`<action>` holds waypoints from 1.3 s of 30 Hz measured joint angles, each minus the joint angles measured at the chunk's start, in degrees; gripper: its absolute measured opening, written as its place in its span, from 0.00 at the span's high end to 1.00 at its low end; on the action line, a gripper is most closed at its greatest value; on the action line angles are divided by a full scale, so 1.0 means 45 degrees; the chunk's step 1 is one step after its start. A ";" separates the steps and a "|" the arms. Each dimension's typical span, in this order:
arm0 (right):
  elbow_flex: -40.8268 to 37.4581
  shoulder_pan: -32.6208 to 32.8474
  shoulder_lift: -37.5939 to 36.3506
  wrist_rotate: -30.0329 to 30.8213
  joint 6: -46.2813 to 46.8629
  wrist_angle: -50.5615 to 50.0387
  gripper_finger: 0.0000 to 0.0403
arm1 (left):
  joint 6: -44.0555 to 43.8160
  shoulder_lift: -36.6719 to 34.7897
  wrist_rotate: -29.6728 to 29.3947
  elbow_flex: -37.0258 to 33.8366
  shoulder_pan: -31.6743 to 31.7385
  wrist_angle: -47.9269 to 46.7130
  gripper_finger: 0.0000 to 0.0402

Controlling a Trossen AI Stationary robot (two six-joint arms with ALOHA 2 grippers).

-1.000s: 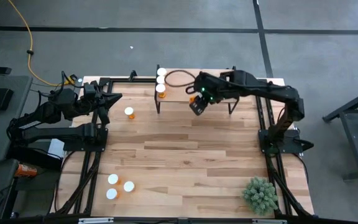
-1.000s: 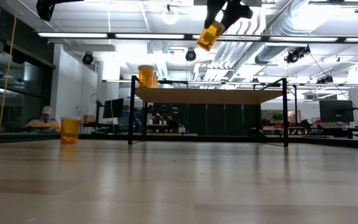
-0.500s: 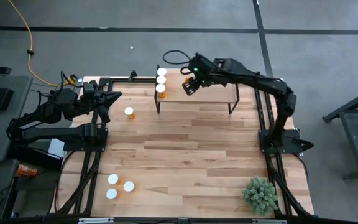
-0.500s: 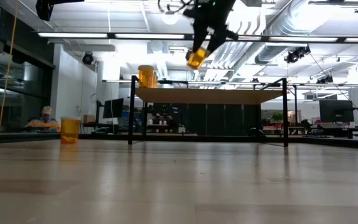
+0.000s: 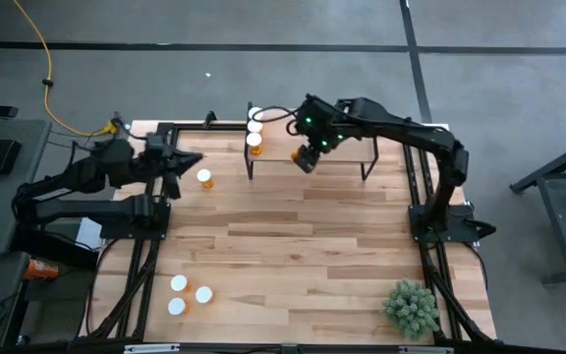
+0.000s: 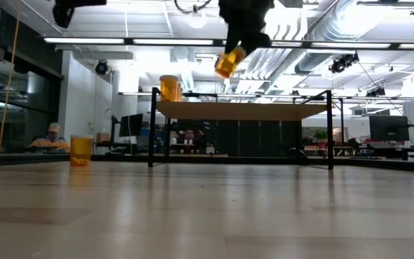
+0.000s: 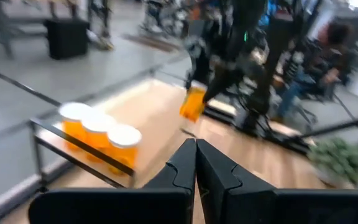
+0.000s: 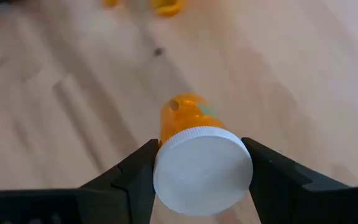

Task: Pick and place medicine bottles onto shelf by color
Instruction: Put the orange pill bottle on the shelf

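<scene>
Bottle (image 8: 194, 140) clamped in right tool (image 8: 201, 165), above shelf (image 5: 337, 155).

Right gripper (image 5: 308, 157) with its clamped medicine bottle (image 6: 228, 62) swung from over the shelf's (image 5: 337, 149) front edge toward 11 o'clock, then back toward 5 — now above the front edge again. Left gripper (image 5: 193, 160) advanced slightly toward 3 o'clock.

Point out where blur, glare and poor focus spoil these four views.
Left wrist view: motion-smeared, the three bottles on the shelf and the room behind all soft. Right wrist view: the held bottle fairly sharp at its cap, the tabletop blurred. Low view: ceiling lights glare, and the near tabletop is out of focus. High view: evenly lit, sharp.
</scene>
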 joint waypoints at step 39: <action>-0.0024 0.3210 -0.0117 -0.1078 0.0268 0.2428 0.51 | -0.2361 0.8932 0.1098 0.0010 -0.2842 0.8363 1.00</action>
